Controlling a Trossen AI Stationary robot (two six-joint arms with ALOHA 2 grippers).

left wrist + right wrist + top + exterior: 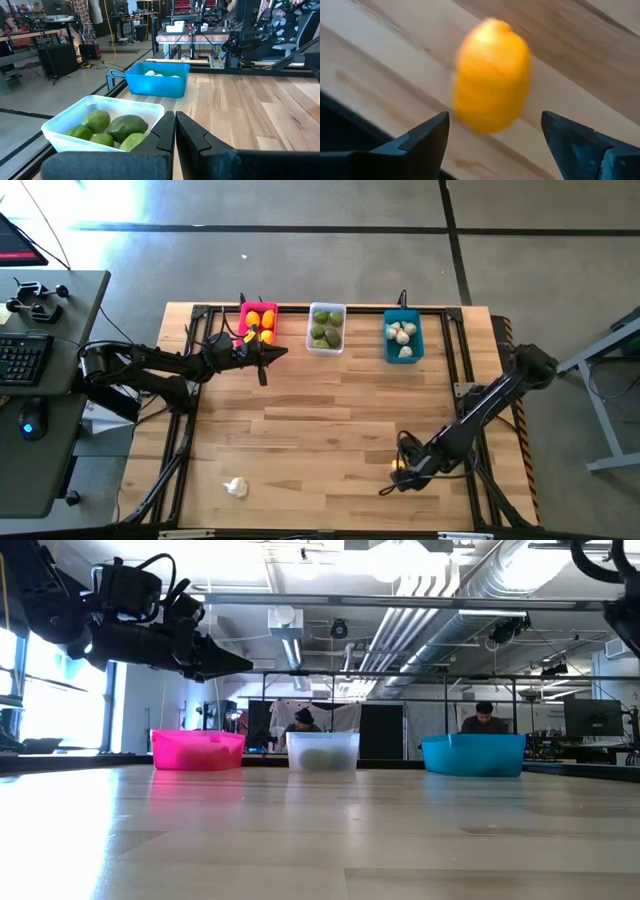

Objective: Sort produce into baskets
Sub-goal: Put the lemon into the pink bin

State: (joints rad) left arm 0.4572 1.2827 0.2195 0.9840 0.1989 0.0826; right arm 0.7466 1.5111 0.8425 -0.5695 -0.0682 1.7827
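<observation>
Where right tool (492,132) gapes, lemon (491,75) lies between.

Two dark jointed arms; left claw (175,131) fingers black, wedge-shaped; thin cables.

Blurred lemon (491,75) between claw fingers (422,137)

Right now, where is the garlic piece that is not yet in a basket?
In the high view, the loose garlic piece lies alone on the table's near-left part, far from the three baskets along the far edge and apart from both grippers.
</observation>
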